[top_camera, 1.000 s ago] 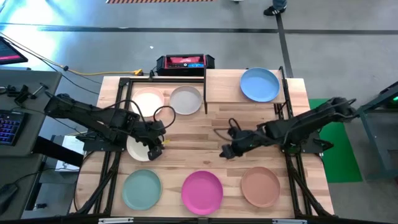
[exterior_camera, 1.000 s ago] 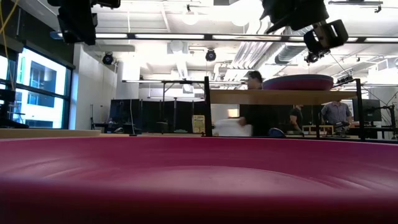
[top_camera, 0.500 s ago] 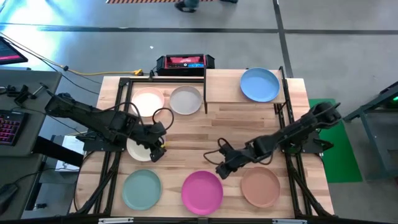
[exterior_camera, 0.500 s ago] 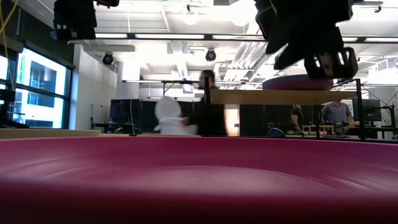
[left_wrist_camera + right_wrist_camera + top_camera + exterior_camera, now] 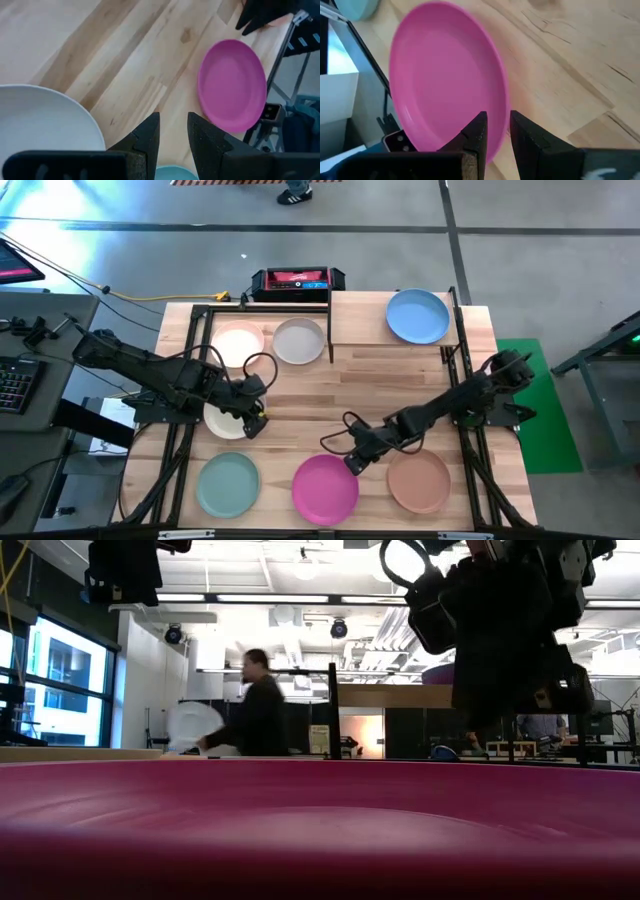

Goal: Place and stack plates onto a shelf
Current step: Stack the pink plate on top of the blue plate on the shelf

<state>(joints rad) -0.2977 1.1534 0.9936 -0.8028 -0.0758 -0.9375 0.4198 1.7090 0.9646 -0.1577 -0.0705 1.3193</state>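
The right gripper (image 5: 352, 463), fingers narrowly parted and empty, is poised at the round matte magenta plate's (image 5: 325, 487) two-o'clock rim. A rim grasp is judged next.

The left gripper (image 5: 250, 423), narrowly parted, waits at the cream plate (image 5: 222, 420).

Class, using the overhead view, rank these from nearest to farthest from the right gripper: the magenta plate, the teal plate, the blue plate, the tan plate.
From the right gripper:
1. Magenta plate, just beside it, front centre.
2. Tan plate, front right.
3. Teal plate, front left.
4. Blue plate, on the shelf at the back right.
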